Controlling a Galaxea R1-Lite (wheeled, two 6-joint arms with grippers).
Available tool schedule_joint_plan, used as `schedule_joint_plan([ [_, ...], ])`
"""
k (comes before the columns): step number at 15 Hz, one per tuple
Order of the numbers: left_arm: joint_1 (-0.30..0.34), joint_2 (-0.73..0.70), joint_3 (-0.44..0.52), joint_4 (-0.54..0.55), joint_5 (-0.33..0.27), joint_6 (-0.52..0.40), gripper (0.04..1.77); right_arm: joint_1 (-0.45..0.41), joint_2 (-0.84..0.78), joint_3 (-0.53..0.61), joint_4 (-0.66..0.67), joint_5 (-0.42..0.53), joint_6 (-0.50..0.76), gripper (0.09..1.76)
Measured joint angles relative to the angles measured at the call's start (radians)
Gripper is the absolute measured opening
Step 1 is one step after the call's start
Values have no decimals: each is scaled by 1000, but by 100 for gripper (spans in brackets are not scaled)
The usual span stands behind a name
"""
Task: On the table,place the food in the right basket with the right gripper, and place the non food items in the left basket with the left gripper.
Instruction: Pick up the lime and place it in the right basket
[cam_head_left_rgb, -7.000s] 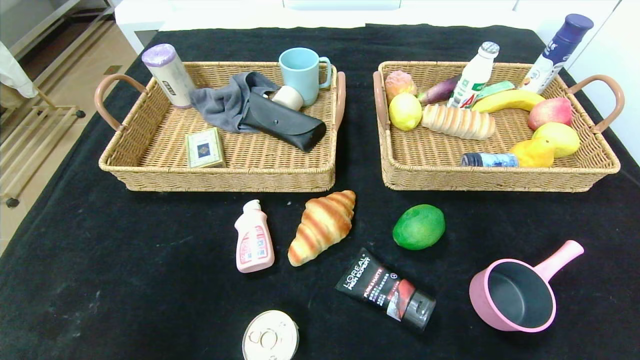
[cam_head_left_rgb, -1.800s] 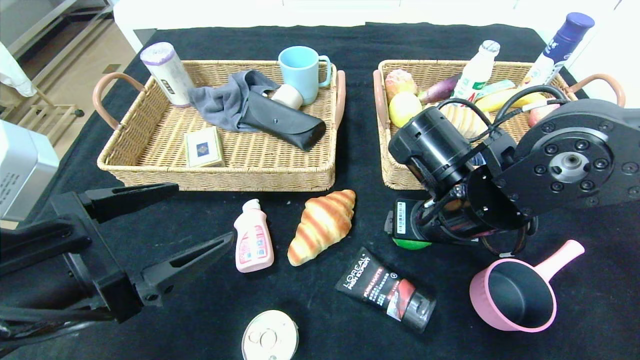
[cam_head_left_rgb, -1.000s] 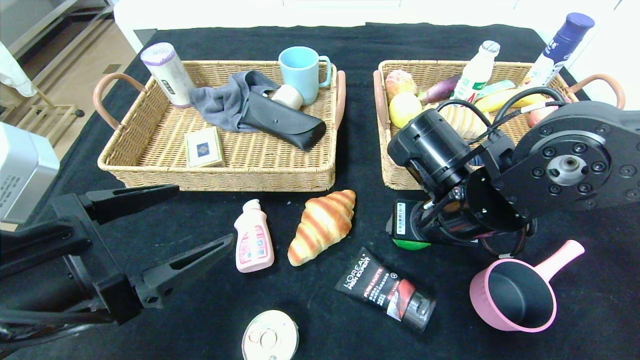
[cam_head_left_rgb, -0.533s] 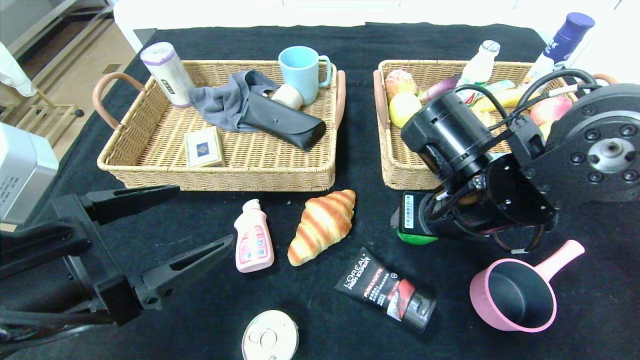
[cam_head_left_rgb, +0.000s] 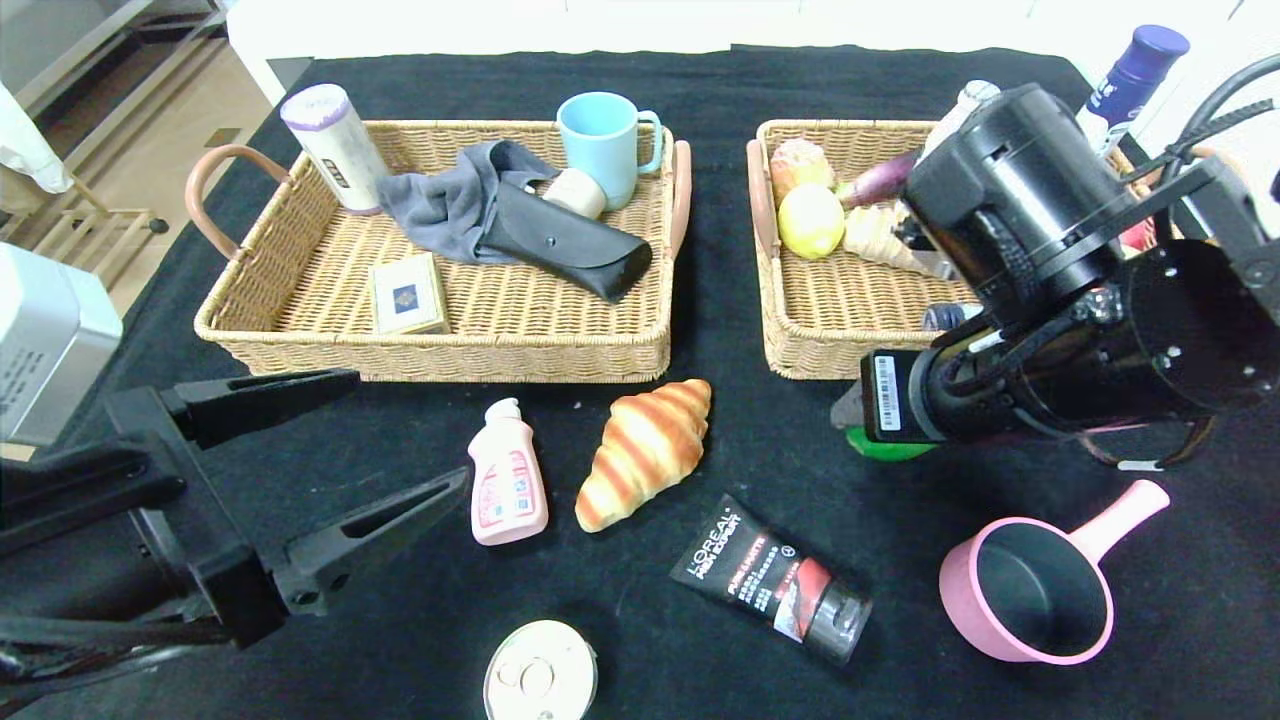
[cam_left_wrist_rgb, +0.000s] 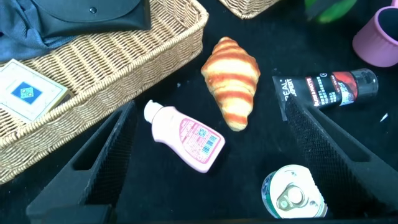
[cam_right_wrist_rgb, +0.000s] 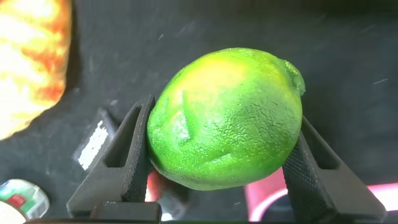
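The right gripper (cam_right_wrist_rgb: 217, 162) clamps the bumpy green lime (cam_right_wrist_rgb: 225, 118) just near of the right wicker basket (cam_head_left_rgb: 800, 345), which holds fruit, bread and bottles. The left gripper (cam_head_left_rgb: 400, 450) hangs wide open beside the pink bottle (cam_left_wrist_rgb: 186, 137). A black tube (cam_head_left_rgb: 770, 580) reads "L'OREAL MEN EXPERT".

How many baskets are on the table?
2. The left basket sits at the far left of the table, and the right basket is beside it, partly hidden behind the right arm. No other baskets show.
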Motion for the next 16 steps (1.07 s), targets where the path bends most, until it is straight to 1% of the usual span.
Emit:
schedule_joint_plan([
  [3, 1, 2, -4, 0, 4, -1, 172, -70, -28, -35, -2, 0, -77, 124],
  [7, 1, 0, -9, -1, 6, -2, 172, -190, -48, -150, -4, 0, -160, 124],
  [12, 1, 1, -12, 0, 8, -2, 172, -274, -24, -229, -29, 0, -195, 124],
  [16, 1, 4, -10, 1, 5, -2, 172, -313, 28, -240, -81, -1, -203, 124],
])
